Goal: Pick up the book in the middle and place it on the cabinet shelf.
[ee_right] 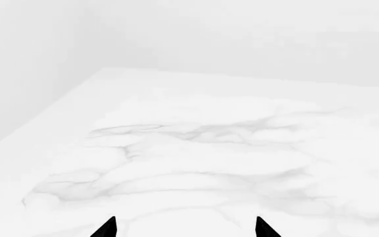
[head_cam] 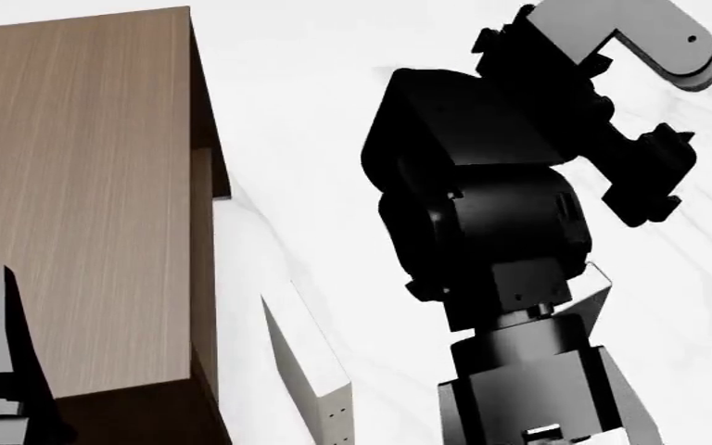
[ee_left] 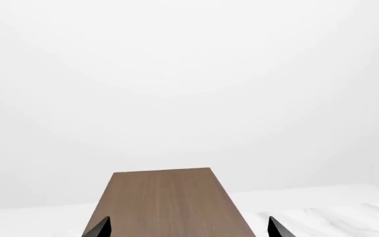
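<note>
Table (ee_right: pixel 196 163): white marble, faint grey veining, matte, runs across the whole right wrist view with its far edge and one corner visible; same surface shows in head view beside the cabinet and as a pale strip in left wrist view. Wall (ee_left: pixel 189 74): plain white, featureless, no seams visible, fills most of left wrist view and the band behind the table in right wrist view. Light is flat and even, soft diffuse render, only weak shading where wall tone darkens slightly toward one side.
</note>
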Available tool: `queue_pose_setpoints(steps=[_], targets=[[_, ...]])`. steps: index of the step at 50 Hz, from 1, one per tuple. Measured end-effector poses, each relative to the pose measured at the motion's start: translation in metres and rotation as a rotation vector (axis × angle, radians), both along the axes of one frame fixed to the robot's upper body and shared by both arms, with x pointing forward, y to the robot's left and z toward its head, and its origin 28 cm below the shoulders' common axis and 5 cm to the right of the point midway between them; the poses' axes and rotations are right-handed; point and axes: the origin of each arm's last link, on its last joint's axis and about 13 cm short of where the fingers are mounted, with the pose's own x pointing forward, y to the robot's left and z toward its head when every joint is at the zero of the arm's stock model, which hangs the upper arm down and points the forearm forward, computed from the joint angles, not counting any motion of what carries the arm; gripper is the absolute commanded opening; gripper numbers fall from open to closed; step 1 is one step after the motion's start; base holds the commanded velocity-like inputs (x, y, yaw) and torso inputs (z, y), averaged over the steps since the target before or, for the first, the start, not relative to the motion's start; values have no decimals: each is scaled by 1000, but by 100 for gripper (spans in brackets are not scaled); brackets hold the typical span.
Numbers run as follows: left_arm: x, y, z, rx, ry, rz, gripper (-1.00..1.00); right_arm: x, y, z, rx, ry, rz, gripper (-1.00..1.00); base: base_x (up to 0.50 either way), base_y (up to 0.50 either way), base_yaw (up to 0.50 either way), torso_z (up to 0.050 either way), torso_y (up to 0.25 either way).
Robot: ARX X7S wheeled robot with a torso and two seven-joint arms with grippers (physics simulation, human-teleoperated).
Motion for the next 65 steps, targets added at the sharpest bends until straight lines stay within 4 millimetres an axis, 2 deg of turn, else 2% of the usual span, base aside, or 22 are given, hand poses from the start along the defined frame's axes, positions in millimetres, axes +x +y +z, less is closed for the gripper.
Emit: queue_pose_setpoints(steps=[15, 30, 48, 65], targets=[[0, 2, 0, -9, 4, 5, 100, 9, 10, -14, 221, 177, -52, 100, 0, 0, 0, 0, 0], [0, 2, 0, -17, 3, 4, 100, 11, 11, -23, 359, 259, -63, 100, 0, 0, 0, 0, 0], [0, 4, 1, -24, 0, 9, 100, 8, 10, -31, 369, 286, 30, 100, 0, 0, 0, 0, 0], [-1, 5, 2, -26, -3, 16, 100, 8, 1, -49, 377, 304, 119, 100, 0, 0, 0, 0, 0]])
